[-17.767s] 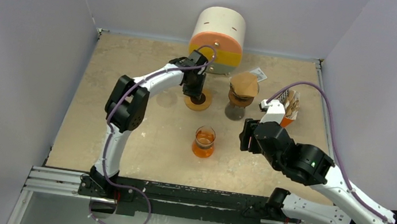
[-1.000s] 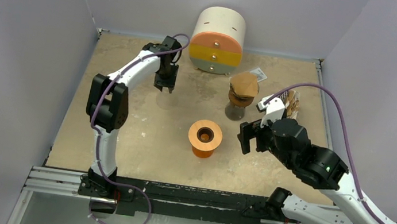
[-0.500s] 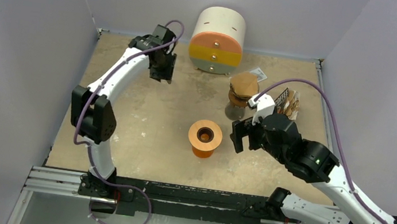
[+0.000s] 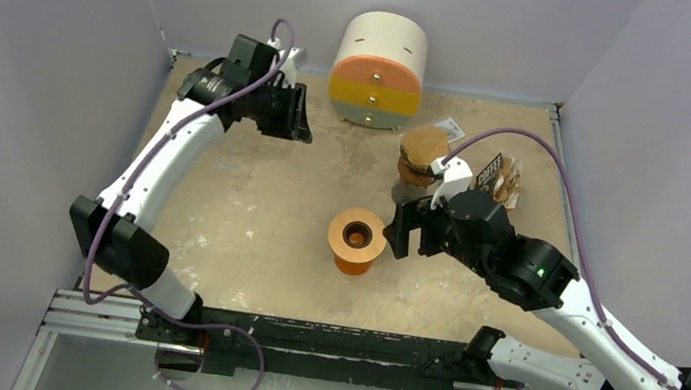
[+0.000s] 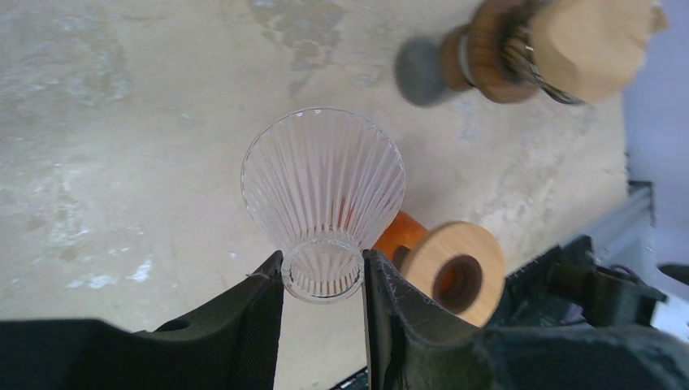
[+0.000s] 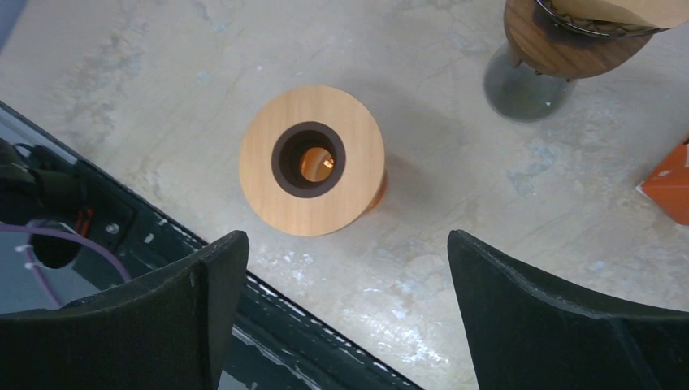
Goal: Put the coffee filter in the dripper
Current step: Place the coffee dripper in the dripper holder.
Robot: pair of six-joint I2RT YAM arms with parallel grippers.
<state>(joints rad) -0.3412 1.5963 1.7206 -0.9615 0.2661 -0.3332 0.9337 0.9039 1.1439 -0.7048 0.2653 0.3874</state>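
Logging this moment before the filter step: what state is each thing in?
left gripper: shut on glass dripper, gripping its narrow base.
right gripper: open, empty, above the wooden collar.
wooden collar: sitting on the orange carafe, hole uncovered.
coffee filter: on its stand, not in the dripper.
drawers: all shut.

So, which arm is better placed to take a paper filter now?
The right. The right claw is open, empty and close to the paper filter. The left claw is far off at the back left and shut on the glass cone.
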